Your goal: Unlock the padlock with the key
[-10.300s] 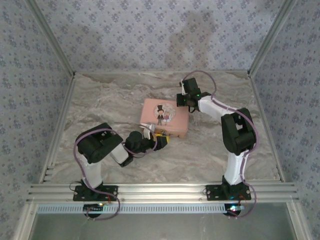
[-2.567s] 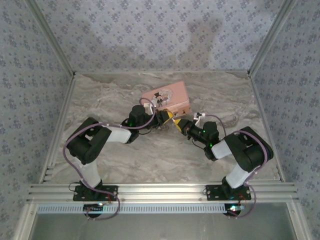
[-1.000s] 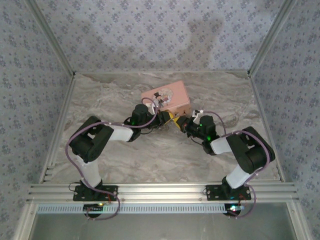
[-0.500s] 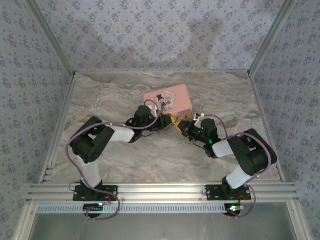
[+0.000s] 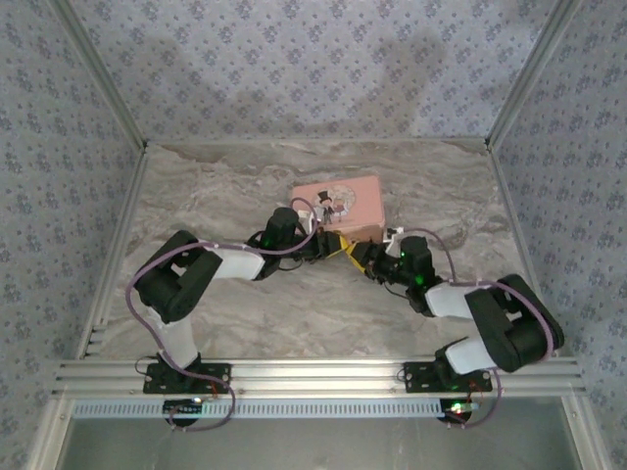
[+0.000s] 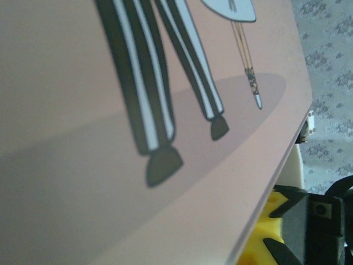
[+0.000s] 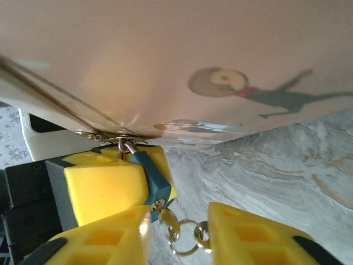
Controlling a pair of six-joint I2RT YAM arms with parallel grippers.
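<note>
Right wrist view puts the padlock at lower left of centre. It is a teal body hanging by its shackle from the hasp on the front edge of the pink box, well above the marbled bench. The left pincer looks to be pinching that body, with one yellow pad on its near face and another behind. Below it the key's brass bow holds the key ring, which hangs in the gap of the right pincer. That pincer's yellow fingers stand spread to either side without touching the ring. The key itself already sits in the keyhole at the lock's underside. In my judgement, the right pincer should close on the key's bow rather than the loose ring, which would only swivel. It should then twist about the keyhole's axis while the left side stops the body from turning, without dragging the box.
</note>
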